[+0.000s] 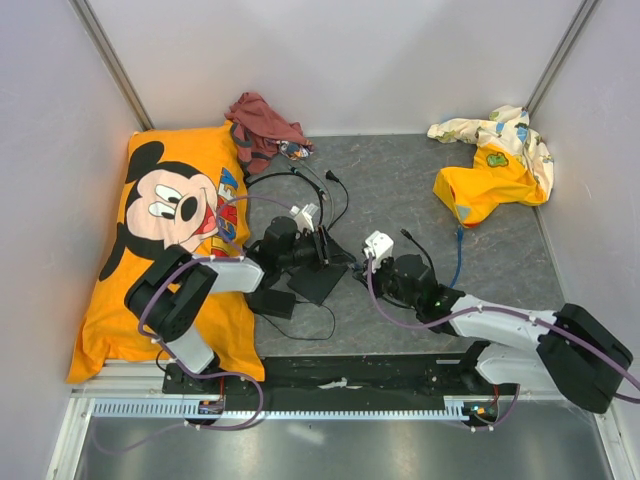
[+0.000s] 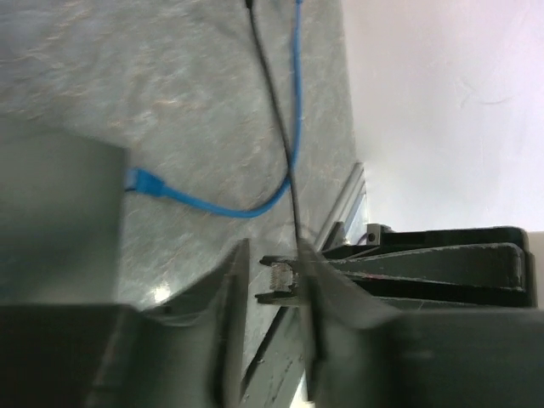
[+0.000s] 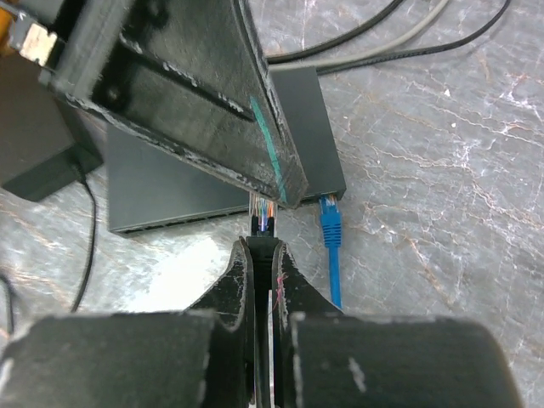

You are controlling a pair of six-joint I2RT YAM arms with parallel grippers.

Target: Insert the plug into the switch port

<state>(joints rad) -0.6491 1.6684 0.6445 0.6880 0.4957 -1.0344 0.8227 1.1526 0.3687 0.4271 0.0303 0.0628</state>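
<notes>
Pinching plug (image 3: 262,214) in right hand (image 3: 262,248), tip in the air by left fingers.

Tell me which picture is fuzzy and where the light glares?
Left wrist view: fuzzy all over, blue cable and left tool smeared. Right wrist view: mostly sharp, a bright glare on the table beside the black box. Top view: clear, evenly lit.

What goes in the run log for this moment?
right tool: shut on plug | plug: in the air by left tool, not seated | left tool: jaws apart
</notes>
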